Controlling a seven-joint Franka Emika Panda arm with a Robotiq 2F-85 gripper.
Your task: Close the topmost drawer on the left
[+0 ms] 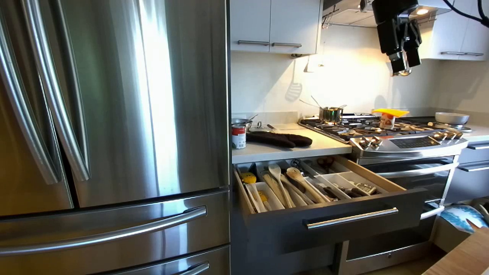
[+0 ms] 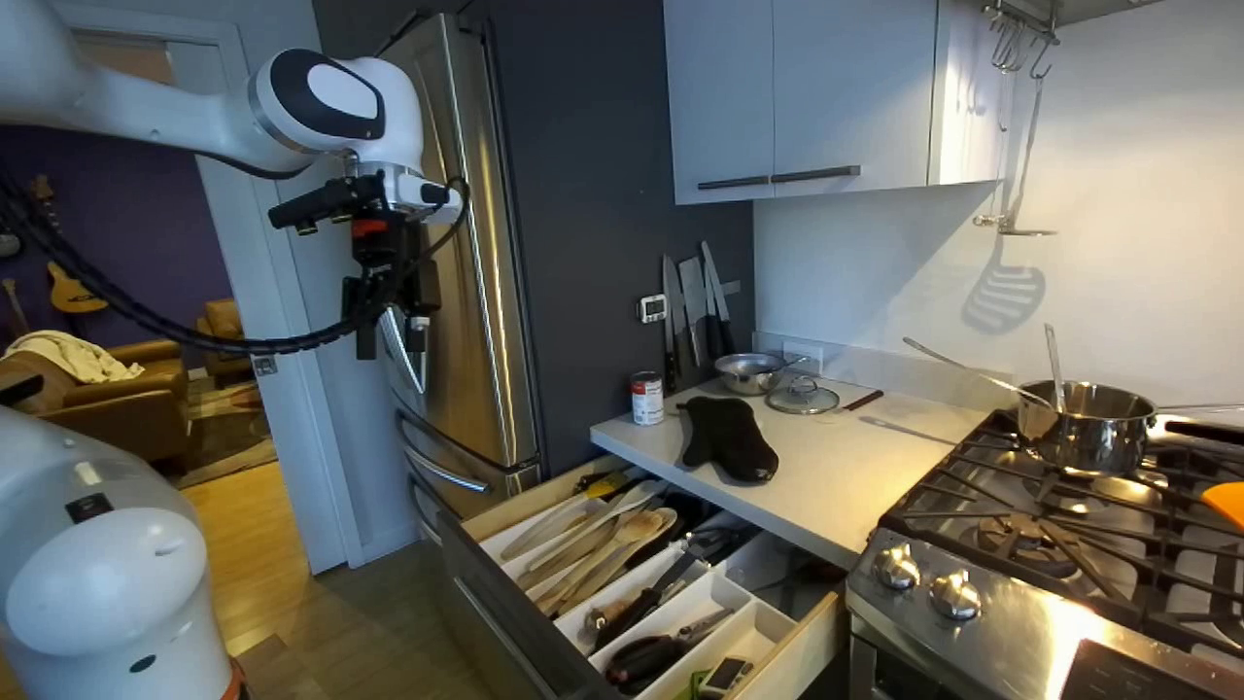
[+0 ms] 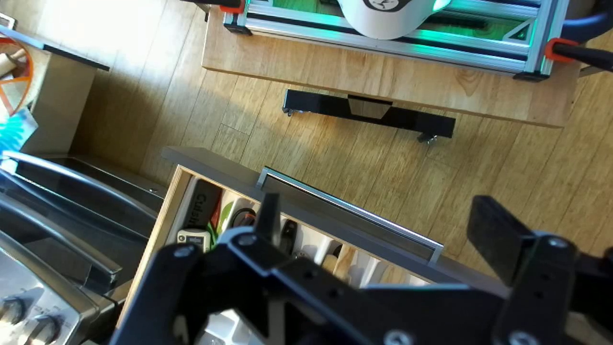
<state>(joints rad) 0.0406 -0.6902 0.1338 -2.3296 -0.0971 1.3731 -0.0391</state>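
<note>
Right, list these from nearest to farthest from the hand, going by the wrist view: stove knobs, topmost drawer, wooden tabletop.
Nearest to the hand first:
1. Topmost drawer: pulled open, lower than the hand, mid-picture.
2. Wooden tabletop: apart from the drawer, toward the picture's top.
3. Stove knobs: in the picture's bottom-left corner, well past the drawer's side.

I find my rig's arm (image 2: 165, 115) white, smooth and rounded, with a black ring (image 2: 289, 92) around one oval white cap (image 2: 345, 90). The cable (image 2: 262, 346) is black and ribbed. The gripper (image 2: 391, 342) is black with round silver screws (image 3: 558, 243); I note a red patch (image 2: 369, 227) above it and a white emblem (image 3: 384, 4) on the base (image 3: 383, 28).
</note>
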